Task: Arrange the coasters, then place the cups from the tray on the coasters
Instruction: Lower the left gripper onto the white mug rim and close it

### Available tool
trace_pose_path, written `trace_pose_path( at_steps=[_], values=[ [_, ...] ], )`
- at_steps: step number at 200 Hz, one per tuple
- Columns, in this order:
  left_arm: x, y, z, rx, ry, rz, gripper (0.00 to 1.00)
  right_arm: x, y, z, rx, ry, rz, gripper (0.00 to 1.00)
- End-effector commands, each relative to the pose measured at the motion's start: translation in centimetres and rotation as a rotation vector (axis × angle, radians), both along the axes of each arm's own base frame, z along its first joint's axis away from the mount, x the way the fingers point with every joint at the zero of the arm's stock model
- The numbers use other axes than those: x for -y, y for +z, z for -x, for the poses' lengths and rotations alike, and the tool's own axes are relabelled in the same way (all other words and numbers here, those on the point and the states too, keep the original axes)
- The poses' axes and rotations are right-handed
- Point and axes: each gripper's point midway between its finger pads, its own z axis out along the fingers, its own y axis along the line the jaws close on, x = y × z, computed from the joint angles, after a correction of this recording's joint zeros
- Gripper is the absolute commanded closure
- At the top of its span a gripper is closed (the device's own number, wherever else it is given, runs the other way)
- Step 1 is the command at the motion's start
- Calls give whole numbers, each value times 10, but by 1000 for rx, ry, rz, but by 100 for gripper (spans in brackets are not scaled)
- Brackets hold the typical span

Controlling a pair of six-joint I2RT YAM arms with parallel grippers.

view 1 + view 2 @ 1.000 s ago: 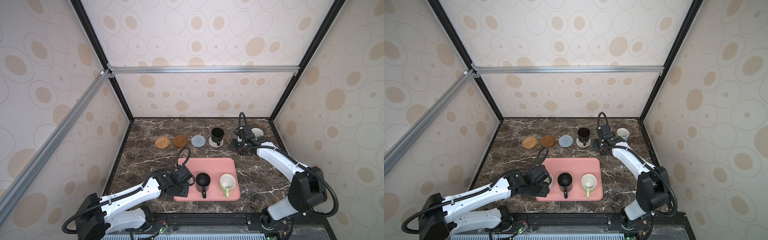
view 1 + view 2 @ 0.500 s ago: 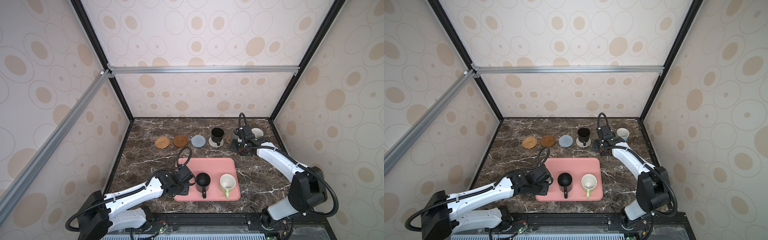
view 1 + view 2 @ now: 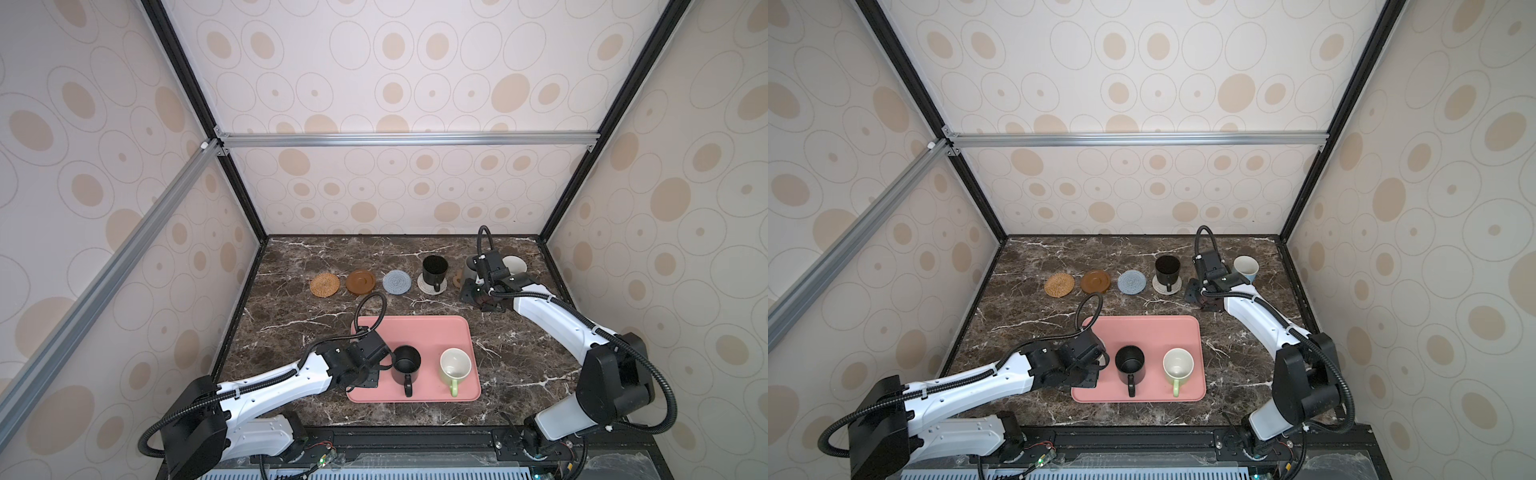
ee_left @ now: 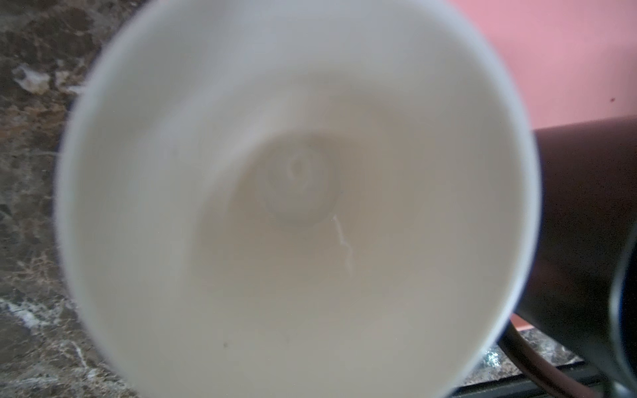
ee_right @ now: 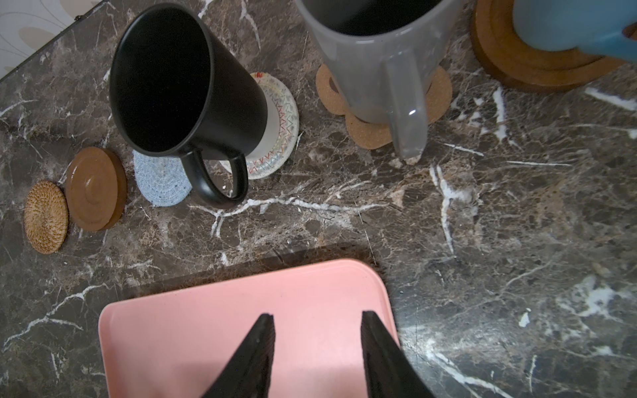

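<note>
Little clearance lower centre: left fingers (image 3: 381,365), clamped on the white-lined cup (image 4: 296,206), could topple the adjacent black mug (image 3: 406,365); right fingers (image 5: 262,351) gape empty.

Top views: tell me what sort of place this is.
Probably a robot test booth, not a home: patterned wall panels on an aluminium frame box in a marble-look tabletop, with two arms mounted at its front.

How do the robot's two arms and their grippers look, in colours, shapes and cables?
The left arm and the right arm both have white link shells, black joints and black shoulder housings. A black corrugated cable loops above each wrist, and a thicker one near each base. The right gripper has black tapered fingers with ribbed faces.
</note>
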Motion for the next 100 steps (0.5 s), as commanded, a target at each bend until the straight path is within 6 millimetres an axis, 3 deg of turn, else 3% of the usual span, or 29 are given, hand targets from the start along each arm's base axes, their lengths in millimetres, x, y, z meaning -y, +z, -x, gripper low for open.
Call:
trace_pose_path(
  at_steps=[1,100],
  values=[
    [-3,-1,-2,9,20,-36,85,8,5,4,5,-23,12,55],
    [1,15,-11,70,71,30,89,10,8,4,14,-30,16,56]
  ],
)
